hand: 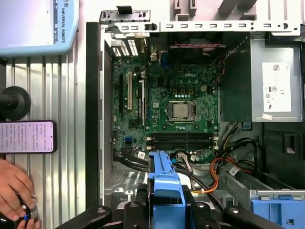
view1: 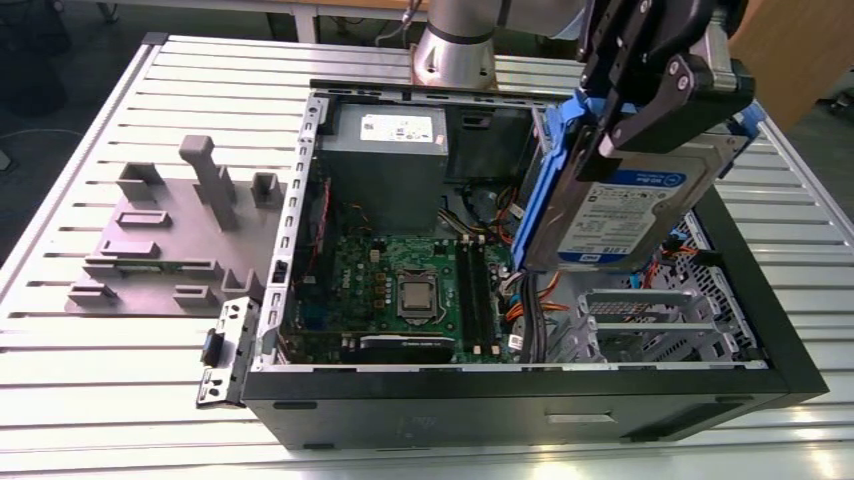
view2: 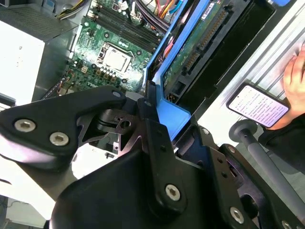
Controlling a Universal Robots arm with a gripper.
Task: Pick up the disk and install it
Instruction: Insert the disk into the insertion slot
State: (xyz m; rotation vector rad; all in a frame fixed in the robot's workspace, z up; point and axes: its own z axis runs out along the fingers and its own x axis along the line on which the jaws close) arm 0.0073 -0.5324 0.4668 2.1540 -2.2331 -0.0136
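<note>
One load is in my claw [view1: 621,135]: the disk [view1: 627,215], clamped at its upper end. In the exterior view one finger lies across the labelled face and the other sits behind, so the jaws are closed on it. It hangs steeply tilted, nearly on edge, with its blue carrier bracket [view1: 541,200] running down the side toward the exterior view's left. In the second wrist view I see the bare green board [view2: 193,57] on its back. I judge it dense for its size and quite rigid, with smooth metal that could slide in a loose pinch. I also judge it unforgiving of knocks, and that board and its connector are the parts to keep pads off. The bracket is plastic and will likely give a little, so the firm hold belongs on the metal body at the end. Below me the case [view1: 534,367] lies open, and the disk is over its half on the exterior view's right, above the drive cage [view1: 641,315] and seated in nothing. Beyond that are the motherboard [view1: 387,265], the power supply [view1: 387,150] and another blue-tabbed drive [hand: 276,210]. Farther out, on the table [view1: 107,380], stand a grey fixture [view1: 160,240] and a phone [hand: 26,137], with a person's hand [hand: 14,188] just beside it.
</note>
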